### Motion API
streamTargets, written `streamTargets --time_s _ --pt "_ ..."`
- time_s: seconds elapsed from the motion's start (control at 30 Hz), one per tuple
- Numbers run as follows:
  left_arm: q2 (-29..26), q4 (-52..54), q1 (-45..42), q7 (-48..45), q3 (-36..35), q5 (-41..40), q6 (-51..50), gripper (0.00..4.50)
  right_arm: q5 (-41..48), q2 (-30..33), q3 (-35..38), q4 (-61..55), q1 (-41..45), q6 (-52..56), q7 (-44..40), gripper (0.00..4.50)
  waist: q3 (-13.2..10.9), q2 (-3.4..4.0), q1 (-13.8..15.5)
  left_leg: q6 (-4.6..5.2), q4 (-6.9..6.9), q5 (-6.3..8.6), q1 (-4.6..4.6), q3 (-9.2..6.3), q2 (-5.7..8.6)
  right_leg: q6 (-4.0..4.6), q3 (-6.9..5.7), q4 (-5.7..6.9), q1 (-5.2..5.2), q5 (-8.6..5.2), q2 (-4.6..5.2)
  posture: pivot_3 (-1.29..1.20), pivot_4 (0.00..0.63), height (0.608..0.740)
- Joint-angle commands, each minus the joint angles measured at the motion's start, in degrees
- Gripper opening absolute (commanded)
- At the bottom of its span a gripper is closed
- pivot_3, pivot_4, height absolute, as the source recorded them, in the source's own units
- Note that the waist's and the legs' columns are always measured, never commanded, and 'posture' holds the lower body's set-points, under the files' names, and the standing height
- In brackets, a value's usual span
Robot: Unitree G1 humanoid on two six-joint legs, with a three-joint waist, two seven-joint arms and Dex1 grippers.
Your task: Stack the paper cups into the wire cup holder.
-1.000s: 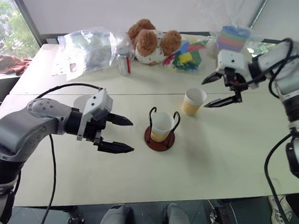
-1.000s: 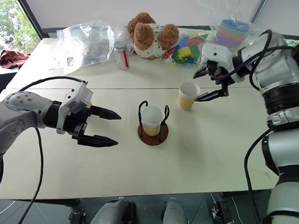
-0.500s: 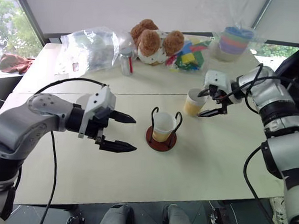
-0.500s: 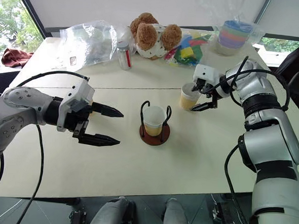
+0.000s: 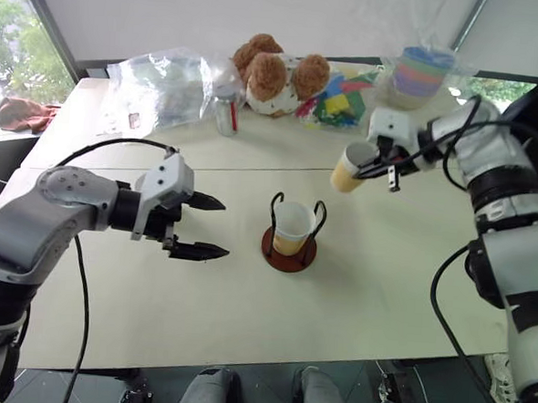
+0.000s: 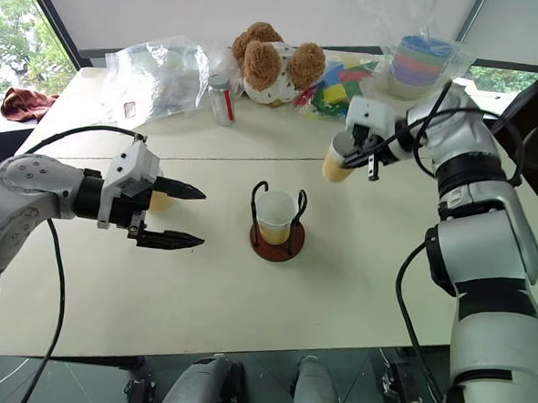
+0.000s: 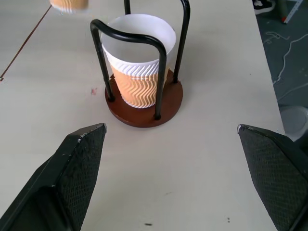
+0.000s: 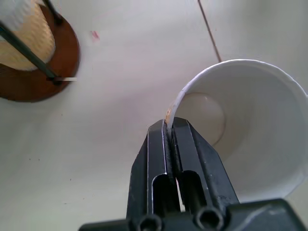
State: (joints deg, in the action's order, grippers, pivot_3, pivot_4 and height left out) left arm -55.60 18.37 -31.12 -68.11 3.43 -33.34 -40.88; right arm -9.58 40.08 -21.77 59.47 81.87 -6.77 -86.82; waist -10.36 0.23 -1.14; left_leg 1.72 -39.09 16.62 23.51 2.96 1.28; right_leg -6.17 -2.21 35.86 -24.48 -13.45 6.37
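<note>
- The left gripper [image 5: 211, 226] hovers low over the desk [image 5: 354, 298] with its jaws wide apart and nothing between them, pointing toward the holder from the robot's left.
- Just behind that gripper, a paper cup [image 6: 159, 197] stands on the desk, mostly hidden by the jaws.
- Near the middle of the desk stands the wire cup holder [image 5: 290, 248], its brown disc flat on the surface, with one cup [image 7: 140, 62] already seated upright between the two black loops.
- Farther back and to the robot's right, the right gripper [image 8: 171, 130] has its jaws pinched shut on the rim wall of another cup [image 5: 351, 166], one jaw inside and one outside; the cup hangs tilted, clear of the desk.
- The step in hand appears to be carrying this second cup to the holder.
- The next move calls for bringing it over the seated cup, turning it upright so its base points down, and lowering it between the loops before the jaws let go.
- At the far edge lie a plastic bag [image 5: 162, 85], a teddy bear [image 5: 277, 74] and a stack of bowls [image 5: 421, 72], not involved.
</note>
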Motion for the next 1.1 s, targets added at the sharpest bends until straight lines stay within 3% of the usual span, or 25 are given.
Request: streamTargets --time_s 0.03,0.17,0.43,0.87,1.1 --pt "-1.3 -0.3 0.5 -1.9 0.1 0.9 1.0 4.5 10.8 6.0 -5.4 -20.4 3.3 11.7 -5.7 0.06 0.0 0.03 0.2 0.0 0.0 0.0 0.0 0.0 0.0 0.0 0.0 0.04 -0.01 0.0 0.0 0.0 0.15 0.74" --pt "-1.3 -0.2 0.9 -2.8 0.7 1.2 0.9 4.5 20.4 10.0 -9.2 -35.5 1.9 22.8 -5.7 0.06 0.0 -0.03 0.3 0.02 -0.03 0.02 0.0 -0.09 -0.01 0.0 -0.1 0.1 -0.01 0.0 0.06 0.0 0.15 0.74" --pt "0.0 -0.1 1.7 -1.6 0.6 3.4 2.9 4.5 29.9 15.4 -12.6 -50.2 -2.0 30.4 -5.7 0.06 0.0 -0.04 0.5 0.05 -0.12 0.03 -0.01 -0.05 0.01 0.0 -0.11 0.12 0.0 0.0 0.1 0.0 0.15 0.74" --pt "0.9 0.9 1.8 -0.5 1.0 2.9 2.2 4.5 32.7 14.5 -13.2 -54.3 -3.8 33.3 -5.7 0.06 0.0 -0.05 0.5 0.2 -0.1 0.11 -0.01 -0.02 -0.01 0.0 -0.11 0.15 -0.03 0.0 0.08 0.0 0.15 0.74" --pt "2.1 0.6 1.0 0.0 1.6 3.0 1.9 4.5 29.2 12.7 -15.8 -52.4 -3.2 29.4 -5.7 0.06 0.0 -0.05 0.4 0.18 -0.1 0.1 -0.01 -0.02 -0.01 0.0 -0.11 0.16 -0.03 0.0 0.08 0.0 0.15 0.74"
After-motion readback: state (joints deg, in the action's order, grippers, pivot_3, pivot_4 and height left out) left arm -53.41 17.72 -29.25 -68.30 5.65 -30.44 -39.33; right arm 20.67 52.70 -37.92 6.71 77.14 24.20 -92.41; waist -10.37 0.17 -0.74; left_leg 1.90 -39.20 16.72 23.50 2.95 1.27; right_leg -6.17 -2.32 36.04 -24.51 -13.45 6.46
